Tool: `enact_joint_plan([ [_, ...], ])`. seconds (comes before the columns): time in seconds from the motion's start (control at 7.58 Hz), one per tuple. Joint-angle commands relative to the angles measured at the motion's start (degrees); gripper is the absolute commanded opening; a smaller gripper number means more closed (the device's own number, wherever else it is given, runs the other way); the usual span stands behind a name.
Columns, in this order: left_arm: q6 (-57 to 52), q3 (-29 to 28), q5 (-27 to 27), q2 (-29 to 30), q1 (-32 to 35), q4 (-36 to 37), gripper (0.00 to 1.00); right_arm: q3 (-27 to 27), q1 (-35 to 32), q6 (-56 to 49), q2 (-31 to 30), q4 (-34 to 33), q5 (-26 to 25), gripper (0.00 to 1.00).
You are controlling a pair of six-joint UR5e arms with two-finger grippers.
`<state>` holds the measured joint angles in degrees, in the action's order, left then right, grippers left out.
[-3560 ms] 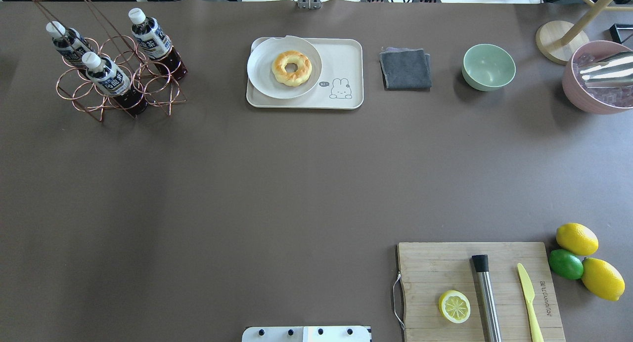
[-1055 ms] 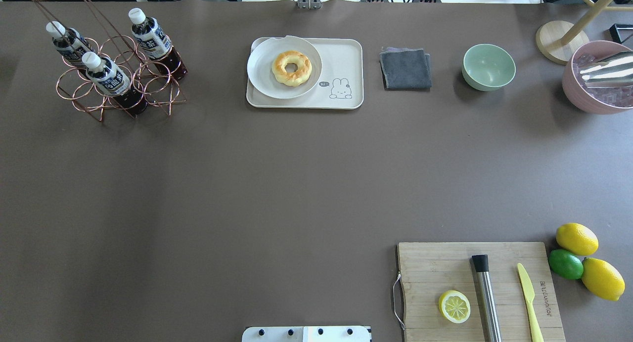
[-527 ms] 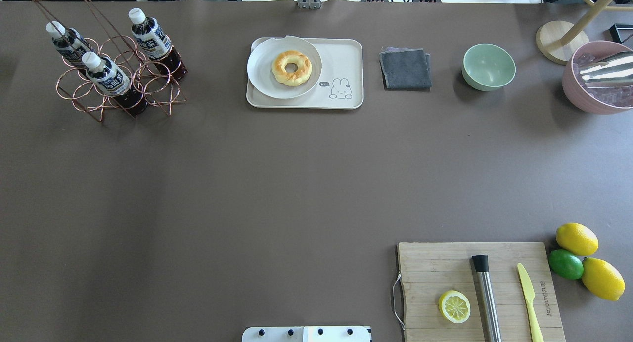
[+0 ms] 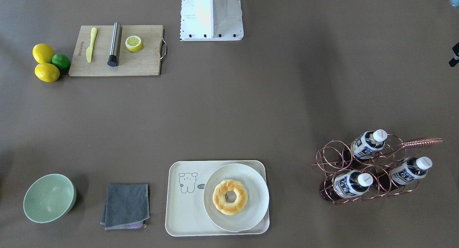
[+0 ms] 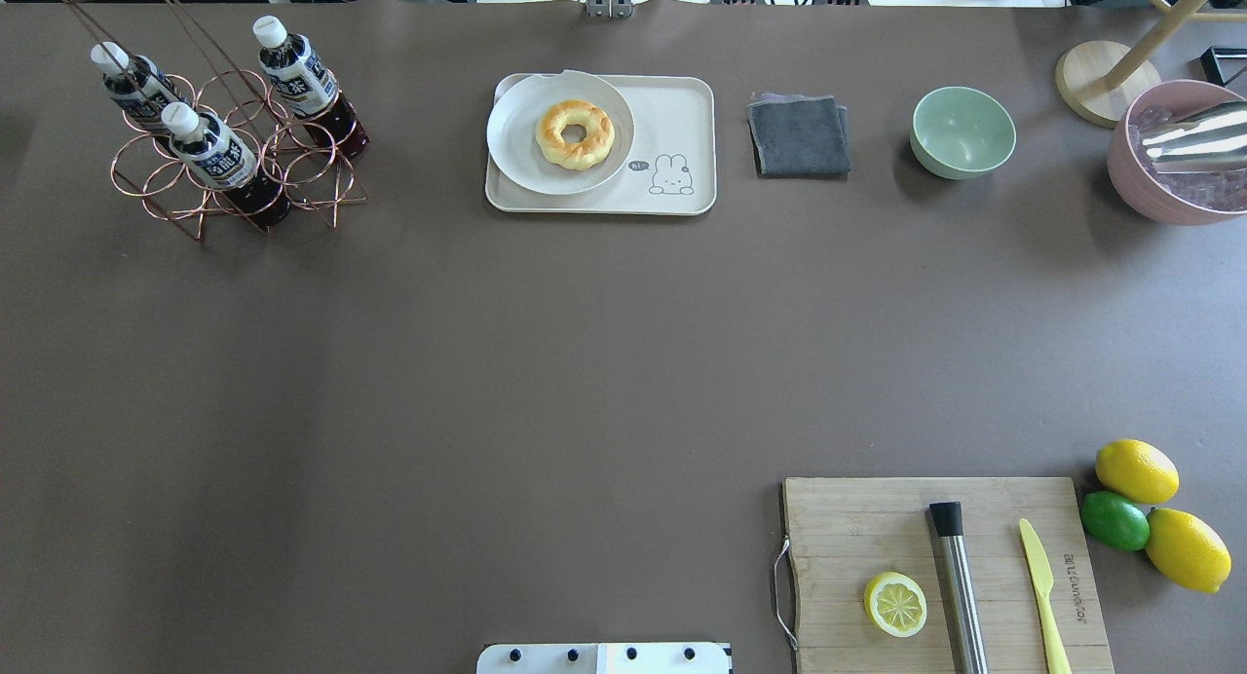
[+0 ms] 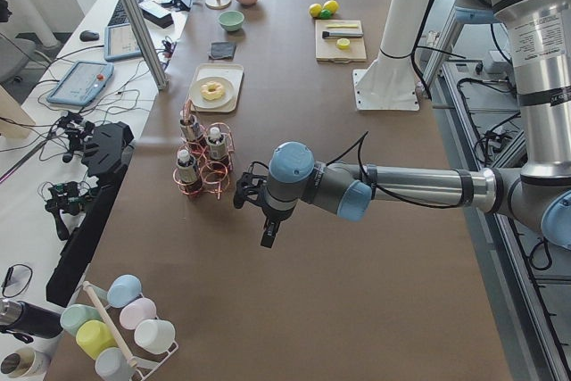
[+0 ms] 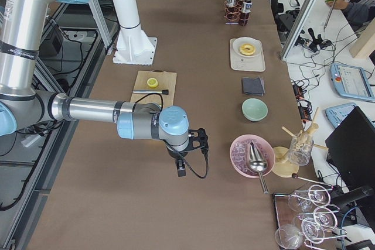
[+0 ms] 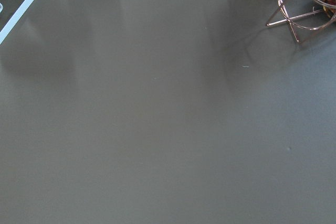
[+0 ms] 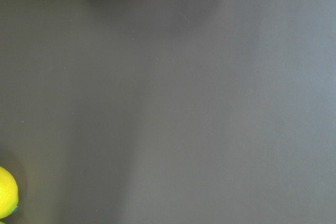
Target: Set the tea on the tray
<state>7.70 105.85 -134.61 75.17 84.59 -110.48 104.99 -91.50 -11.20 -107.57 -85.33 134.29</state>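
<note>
Three tea bottles stand in a copper wire rack (image 5: 302, 172) at the far left: one at the back right (image 5: 297, 70), one at the back left (image 5: 132, 80), one in front (image 5: 209, 148). The cream tray (image 5: 672, 109) lies at the far middle, but at the near middle in the front-facing view (image 4: 183, 212). A white plate (image 5: 516, 158) with a doughnut (image 5: 575, 133) covers its left half. My left gripper (image 6: 266, 240) shows only in the exterior left view, above the table near the rack. My right gripper (image 7: 181, 173) shows only in the exterior right view. I cannot tell whether either is open or shut.
A grey cloth (image 5: 799, 133), a green bowl (image 5: 963, 131) and a pink bowl (image 5: 1174, 153) sit right of the tray. A wooden cutting board (image 5: 848, 518) holds a lemon half, a steel tool and a yellow knife; lemons and a lime (image 5: 1115, 520) lie beside it.
</note>
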Motion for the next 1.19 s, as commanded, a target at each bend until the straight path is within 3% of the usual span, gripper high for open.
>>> enact_joint_plan([
  [0.0,0.56,0.32,-0.12,0.59,-0.12,-0.34,0.98,-0.04,0.09,0.12,0.08,-0.01,0.09,1.0],
  [0.26,11.38,2.68,-0.47,4.69,-0.99,-1.22,0.97,-0.04,0.09,-0.05,0.08,0.86,0.09,1.0],
  [0.53,21.07,3.92,0.14,8.92,-6.17,-6.21,0.97,-0.04,0.0,-0.14,-0.1,0.87,0.88,1.0],
  [1.05,35.16,5.85,14.25,15.53,-14.6,-10.54,0.97,-0.13,0.09,-0.06,-0.63,0.87,1.24,1.0],
])
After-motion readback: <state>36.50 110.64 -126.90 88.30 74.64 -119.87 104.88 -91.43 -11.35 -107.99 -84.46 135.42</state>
